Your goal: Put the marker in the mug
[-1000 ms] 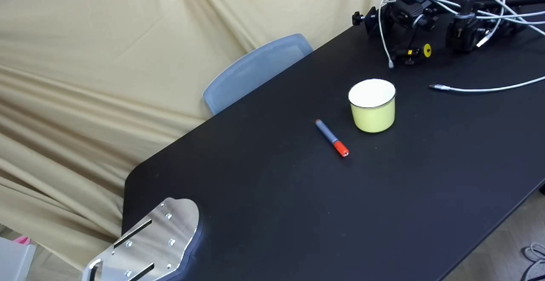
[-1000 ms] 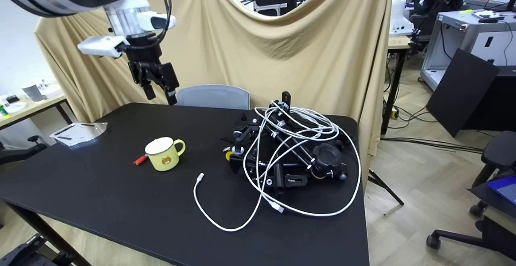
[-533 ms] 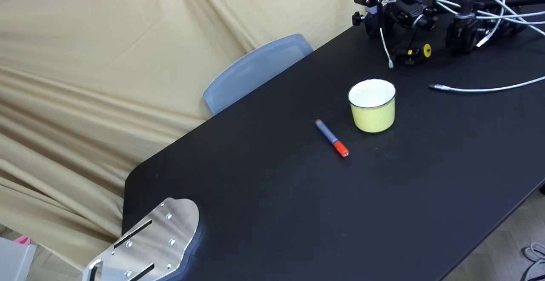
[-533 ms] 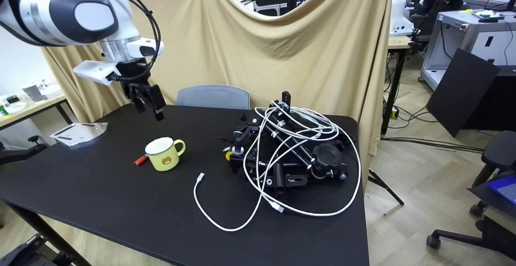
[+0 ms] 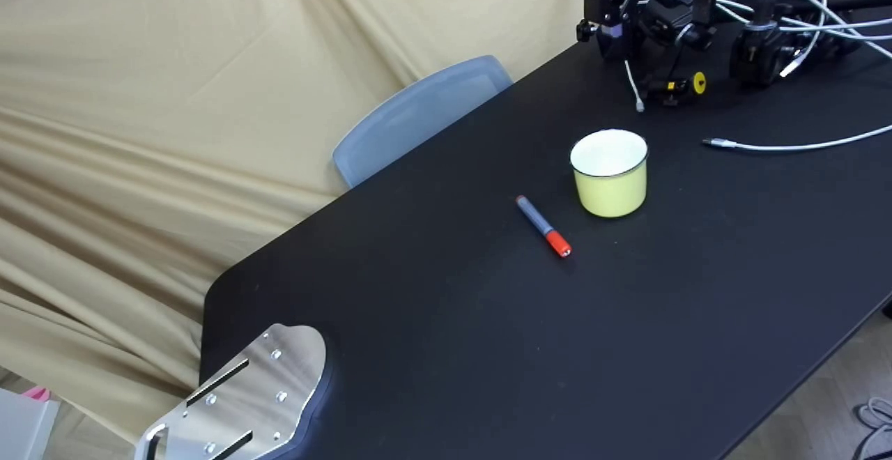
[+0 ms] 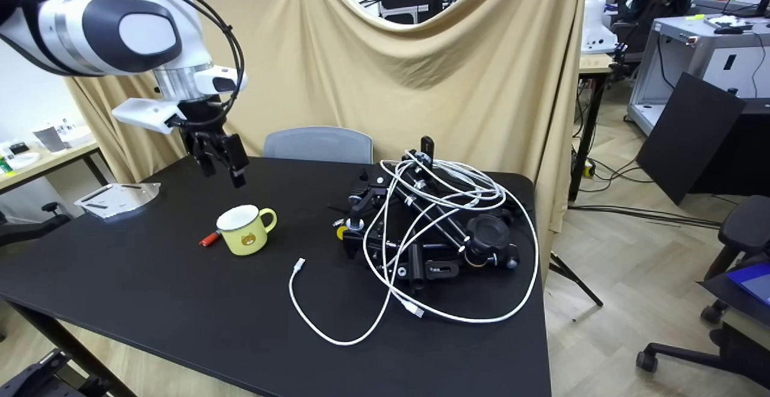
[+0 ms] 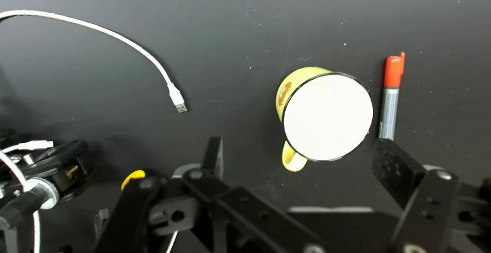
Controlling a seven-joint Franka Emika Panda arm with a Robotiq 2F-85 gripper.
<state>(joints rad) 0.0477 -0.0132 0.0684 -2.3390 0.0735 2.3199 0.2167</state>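
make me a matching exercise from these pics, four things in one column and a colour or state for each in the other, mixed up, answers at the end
1. marker
2. mug
3. end effector
4. metal plate

A. pale yellow outside, standing upright
B. silvery, with slots cut through it
C. jaws spread apart, gripping nothing
D. red-capped, lying on its side

Right pairs: 1-D, 2-A, 3-C, 4-B

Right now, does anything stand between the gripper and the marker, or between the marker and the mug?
Nothing visible does: the open gripper hangs higher than both, and no third thing lies between the marker and the mug. The mug stands upright, so the marker probably needs lifting in.
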